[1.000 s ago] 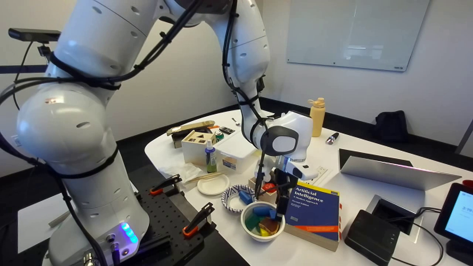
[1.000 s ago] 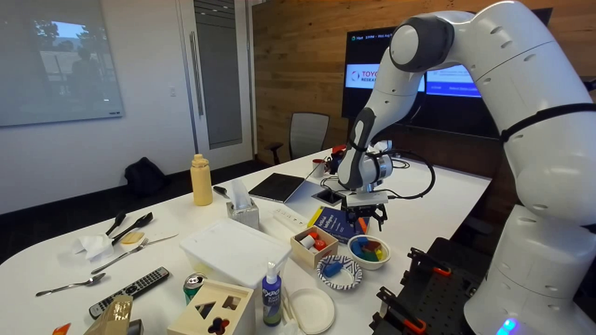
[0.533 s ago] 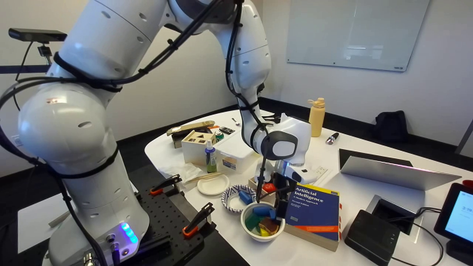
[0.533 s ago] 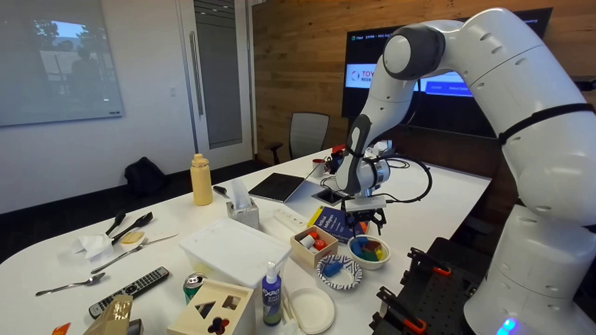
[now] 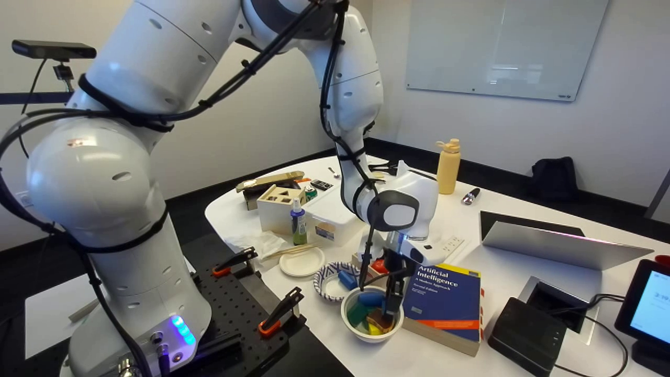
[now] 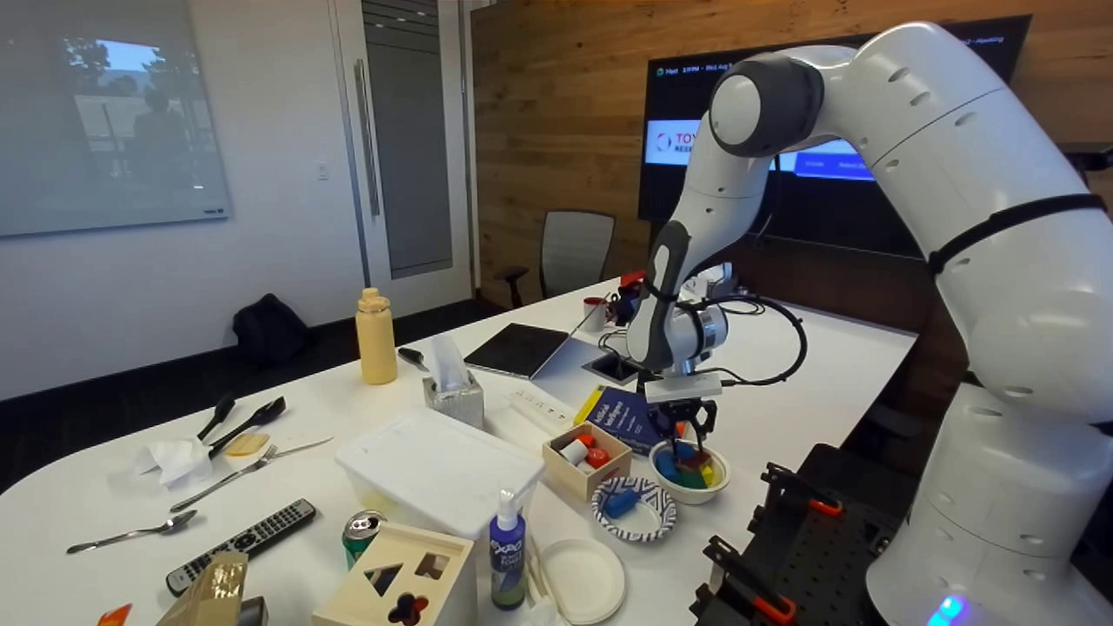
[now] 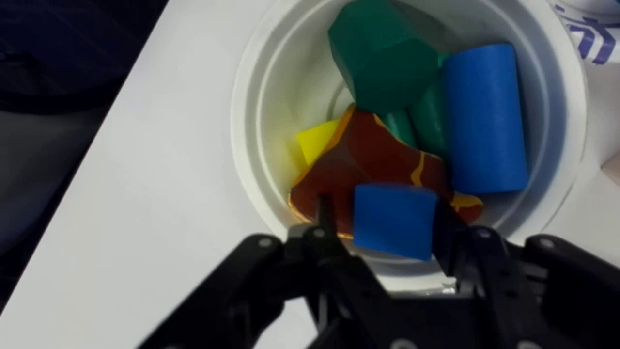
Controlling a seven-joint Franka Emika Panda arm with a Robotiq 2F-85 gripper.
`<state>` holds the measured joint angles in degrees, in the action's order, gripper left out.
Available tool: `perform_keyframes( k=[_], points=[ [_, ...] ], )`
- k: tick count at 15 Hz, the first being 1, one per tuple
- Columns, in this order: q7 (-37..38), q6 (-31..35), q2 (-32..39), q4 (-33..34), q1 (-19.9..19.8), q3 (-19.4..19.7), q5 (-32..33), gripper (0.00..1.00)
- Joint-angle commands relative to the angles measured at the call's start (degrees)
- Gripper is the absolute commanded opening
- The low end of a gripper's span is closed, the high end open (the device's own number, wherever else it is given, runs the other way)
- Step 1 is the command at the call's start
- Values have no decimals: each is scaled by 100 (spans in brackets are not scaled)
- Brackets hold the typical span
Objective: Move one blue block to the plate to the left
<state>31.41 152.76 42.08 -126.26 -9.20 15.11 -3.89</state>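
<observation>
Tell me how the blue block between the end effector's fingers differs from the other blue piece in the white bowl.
In the wrist view, the blue block shows a short, squarish face; the other blue piece looks longer and rounded. The block sits between the jaws of the end effector, with a gap on one side; the other piece lies outside them, near the wall of the white bowl. Both are blue.
</observation>
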Motion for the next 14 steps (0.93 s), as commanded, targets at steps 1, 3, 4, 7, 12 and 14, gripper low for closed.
perform_keyframes(
  k=[1,3,4,7,12,14],
  points=[
    [-178,46,60,-3,102,116,-235,20],
    [-191,-13,-27,3,80,120,-290,13],
    [-203,-51,-149,-19,91,134,-310,13],
    [-238,-161,-613,-153,198,220,-262,13],
    [-432,-1050,-1633,-446,609,312,158,13],
    [-780,-1161,-2049,-819,631,4,159,13]
  ],
)
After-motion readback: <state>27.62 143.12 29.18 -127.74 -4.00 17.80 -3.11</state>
